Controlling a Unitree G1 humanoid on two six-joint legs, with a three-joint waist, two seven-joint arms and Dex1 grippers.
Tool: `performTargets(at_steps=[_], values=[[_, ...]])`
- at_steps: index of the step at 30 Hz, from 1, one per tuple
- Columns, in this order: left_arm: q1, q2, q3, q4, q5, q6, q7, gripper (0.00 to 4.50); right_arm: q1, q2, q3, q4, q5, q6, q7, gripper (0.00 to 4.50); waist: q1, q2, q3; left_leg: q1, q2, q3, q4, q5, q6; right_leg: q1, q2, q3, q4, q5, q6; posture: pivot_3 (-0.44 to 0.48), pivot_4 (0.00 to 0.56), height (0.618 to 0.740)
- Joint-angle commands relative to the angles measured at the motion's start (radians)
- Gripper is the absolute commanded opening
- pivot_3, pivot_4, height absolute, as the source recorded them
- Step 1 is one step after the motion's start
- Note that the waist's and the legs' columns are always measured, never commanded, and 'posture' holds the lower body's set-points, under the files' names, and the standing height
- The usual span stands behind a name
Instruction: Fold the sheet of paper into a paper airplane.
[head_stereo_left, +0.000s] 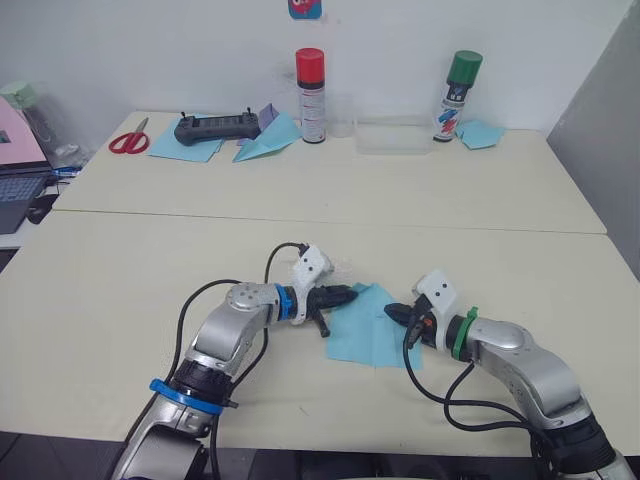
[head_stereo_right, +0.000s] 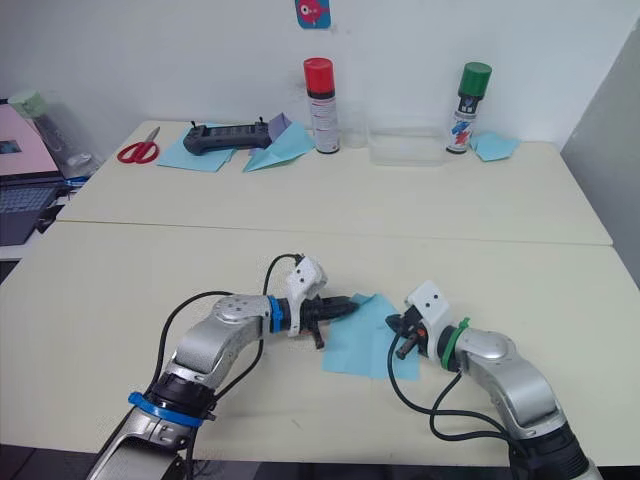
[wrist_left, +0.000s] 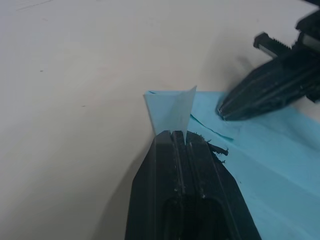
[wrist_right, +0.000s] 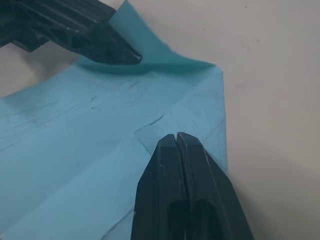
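The sheet of paper (head_stereo_left: 368, 330) lies flat near the bench's front edge, between both arms. The left claw (wrist_left: 177, 134) pinches one raised corner; the right claw (wrist_right: 176, 137), pressed together, pins the sheet down. Thin and limp, it likely tears easily, so grip it at corners and edges.

Both grippers at sheet of paper (head_stereo_left: 372, 330)
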Motion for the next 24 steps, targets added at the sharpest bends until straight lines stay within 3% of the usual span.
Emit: performTargets(at_steps=[1, 18, 24], values=[[-0.018, 0.016, -0.052, -0.046, 0.040, -0.051, -0.036, 0.04, 0.002, -0.002, -0.004, 0.011, -0.008, 0.015, -0.008, 0.00, 0.000, 0.000, 0.000, 0.000, 0.000, 0.000, 0.000, 0.000, 0.000, 0.000, 0.000, 0.000, 0.000, 0.000, 0.000, 0.000, 0.150, 0.740], [-0.135, 0.104, -0.214, 0.040, 0.261, -0.206, -0.167, 0.04, -0.005, 0.026, -0.017, 0.001, 0.003, 0.029, -0.023, 0.00, 0.000, 0.000, 0.000, 0.000, 0.000, 0.000, -0.001, 0.000, 0.000, 0.000, 0.000, 0.000, 0.000, -0.001, -0.002, 0.000, 0.150, 0.740], [-0.154, 0.094, -0.215, 0.078, 0.288, -0.237, -0.178, 0.04, -0.091, 0.135, -0.100, 0.067, 0.052, 0.026, -0.068, 0.00, 0.000, 0.002, 0.002, 0.000, 0.000, 0.000, -0.001, 0.000, 0.000, 0.000, 0.000, 0.000, 0.000, -0.001, -0.002, 0.000, 0.150, 0.740]])
